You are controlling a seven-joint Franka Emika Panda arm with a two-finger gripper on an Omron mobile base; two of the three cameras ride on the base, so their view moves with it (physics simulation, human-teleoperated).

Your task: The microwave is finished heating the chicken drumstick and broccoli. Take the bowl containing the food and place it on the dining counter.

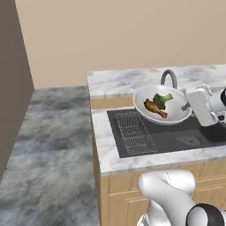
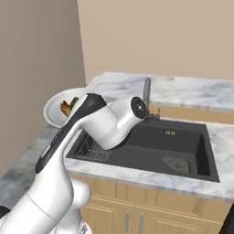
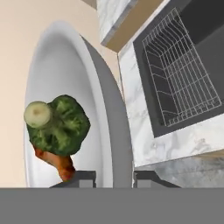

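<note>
- The bowl is up in the air over the left part of the sink, tilted, its open side facing the left base camera.
- The drumstick and the broccoli lie in the bowl, touching each other, the broccoli nearer the faucet.
- In the hand view the bowl's rim runs between the two fingertips, one pad on the inside and the other on the outside.
- The gripper is clamped on the bowl's rim, at the side toward the sink's right half.
- A wire rack sits in the sink's left end, below the bowl.
- Marble counter frames the sink on all sides.
- Left of the sink counter lies a lower, darker grey surface.
</note>
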